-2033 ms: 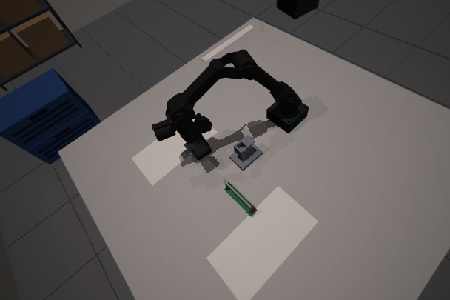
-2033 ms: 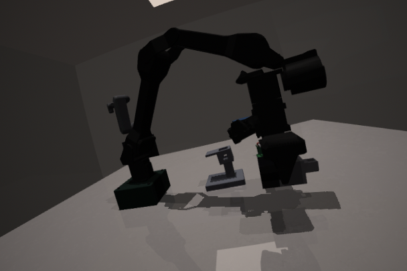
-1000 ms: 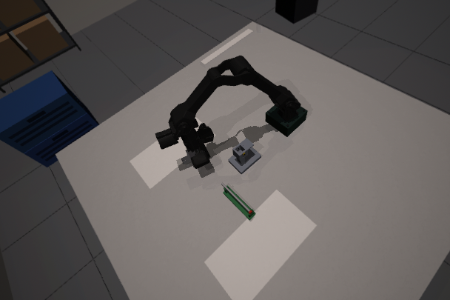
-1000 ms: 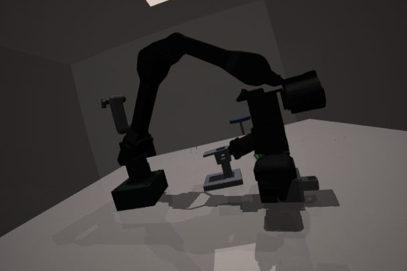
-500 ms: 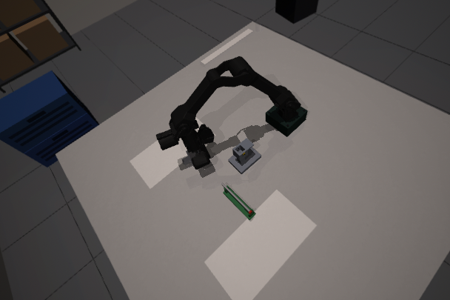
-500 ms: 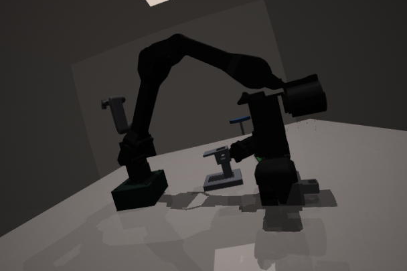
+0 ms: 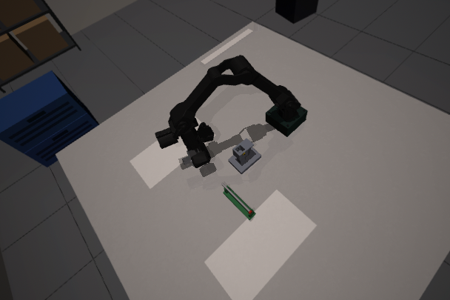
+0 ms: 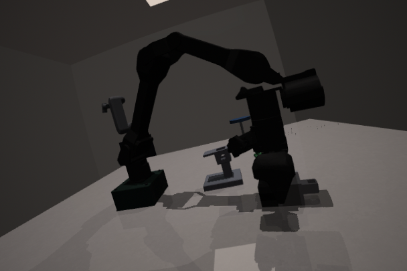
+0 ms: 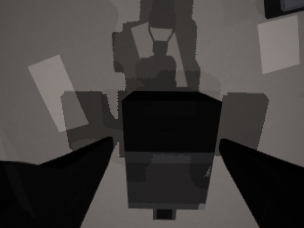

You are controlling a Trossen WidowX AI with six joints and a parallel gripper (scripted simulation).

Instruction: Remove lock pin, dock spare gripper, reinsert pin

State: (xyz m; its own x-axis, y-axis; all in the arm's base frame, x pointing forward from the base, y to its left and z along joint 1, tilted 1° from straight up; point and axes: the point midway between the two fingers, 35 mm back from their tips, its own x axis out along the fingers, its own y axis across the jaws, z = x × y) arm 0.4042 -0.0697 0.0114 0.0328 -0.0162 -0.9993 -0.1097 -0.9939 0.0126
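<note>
The black two-fingered pincer (image 7: pixel 200 158) (image 8: pixel 274 180) (image 9: pixel 166 143) stands spread nearly as wide as it goes, with the dark block-shaped spare gripper (image 9: pixel 166 143) between its fingers but not clamped (a gap shows at either side in the wrist view). The grey mount with its square empty socket (image 7: pixel 242 151) (image 8: pixel 223 166) stands upright on the pale worktop (image 7: pixel 333 184) (image 8: pixel 187 240) (image 9: pixel 30 115), and near it the thin lock pin (image 7: pixel 237 198) lies along a narrow green holder (image 7: pixel 237 207).
</note>
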